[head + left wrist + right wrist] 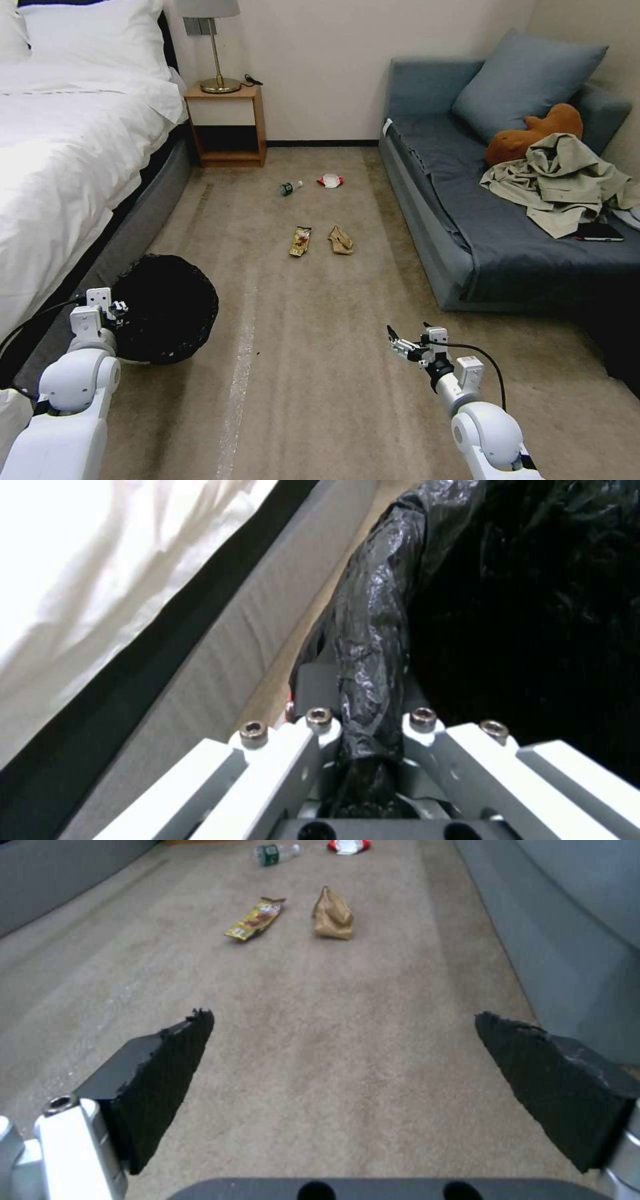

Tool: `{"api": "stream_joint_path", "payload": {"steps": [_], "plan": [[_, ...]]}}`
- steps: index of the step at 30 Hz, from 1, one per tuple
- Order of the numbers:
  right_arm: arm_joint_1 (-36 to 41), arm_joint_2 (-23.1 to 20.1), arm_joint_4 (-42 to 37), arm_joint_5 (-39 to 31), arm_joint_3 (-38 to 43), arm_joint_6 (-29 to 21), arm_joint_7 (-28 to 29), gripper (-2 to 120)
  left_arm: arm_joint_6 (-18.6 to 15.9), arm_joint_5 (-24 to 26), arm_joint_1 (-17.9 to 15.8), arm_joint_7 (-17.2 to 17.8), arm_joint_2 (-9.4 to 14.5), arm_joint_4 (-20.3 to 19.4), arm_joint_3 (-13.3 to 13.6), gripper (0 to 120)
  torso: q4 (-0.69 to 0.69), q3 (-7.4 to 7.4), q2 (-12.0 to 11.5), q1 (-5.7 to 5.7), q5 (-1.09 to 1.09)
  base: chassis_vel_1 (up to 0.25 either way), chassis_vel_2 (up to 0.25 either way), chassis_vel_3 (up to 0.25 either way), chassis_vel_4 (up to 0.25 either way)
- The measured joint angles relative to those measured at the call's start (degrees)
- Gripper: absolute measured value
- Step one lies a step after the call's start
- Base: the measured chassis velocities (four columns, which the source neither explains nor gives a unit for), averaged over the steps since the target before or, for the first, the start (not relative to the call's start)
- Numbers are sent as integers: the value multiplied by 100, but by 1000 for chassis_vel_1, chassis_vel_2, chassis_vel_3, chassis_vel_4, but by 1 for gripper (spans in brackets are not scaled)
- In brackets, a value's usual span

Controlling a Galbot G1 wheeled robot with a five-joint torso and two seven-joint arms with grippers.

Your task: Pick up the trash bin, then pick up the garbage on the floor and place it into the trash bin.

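The trash bin [167,310], lined with a crinkled black bag, hangs at the lower left beside the bed. My left gripper [115,308] is shut on its rim [370,680], the bag pinched between the jaws. Garbage lies on the carpet ahead: a clear bottle with a green label [288,188] [273,852], a red-and-white wrapper [331,180] [349,845], a yellow-brown snack wrapper [300,241] [257,918] and crumpled tan paper [341,240] [333,916]. My right gripper [395,343] [343,1060] is open above bare carpet, well short of the litter.
A white bed [60,153] runs along the left, a wooden nightstand [225,123] with a lamp stands at the back wall. A grey-blue sofa [467,220] on the right holds a cushion, a plush toy and a beige clothing heap [563,177].
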State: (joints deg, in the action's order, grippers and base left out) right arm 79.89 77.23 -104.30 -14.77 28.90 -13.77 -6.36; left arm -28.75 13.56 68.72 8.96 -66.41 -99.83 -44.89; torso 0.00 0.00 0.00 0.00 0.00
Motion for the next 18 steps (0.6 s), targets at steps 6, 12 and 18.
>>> {"api": "stream_joint_path", "payload": {"steps": [6, 12, 18], "plan": [[-27, 10, 29, 18, -8, -11, -19, 100, 45, -6, -21, -35, 0, 64, 16, 4, 0, 0, 0, 0, 0, -70, 60, 54, -63], [-33, 29, 61, 61, -11, -12, -34, 100, 162, -33, -34, -113, 9, 143, 24, 4, 0, 0, 0, 0, 0, -75, 73, 69, -68], [-33, 51, 77, 96, -13, 1, -61, 100, 219, -54, -33, -194, 21, 167, 41, 4, 0, 0, 0, 0, 0, -59, 66, 68, -63]]}}
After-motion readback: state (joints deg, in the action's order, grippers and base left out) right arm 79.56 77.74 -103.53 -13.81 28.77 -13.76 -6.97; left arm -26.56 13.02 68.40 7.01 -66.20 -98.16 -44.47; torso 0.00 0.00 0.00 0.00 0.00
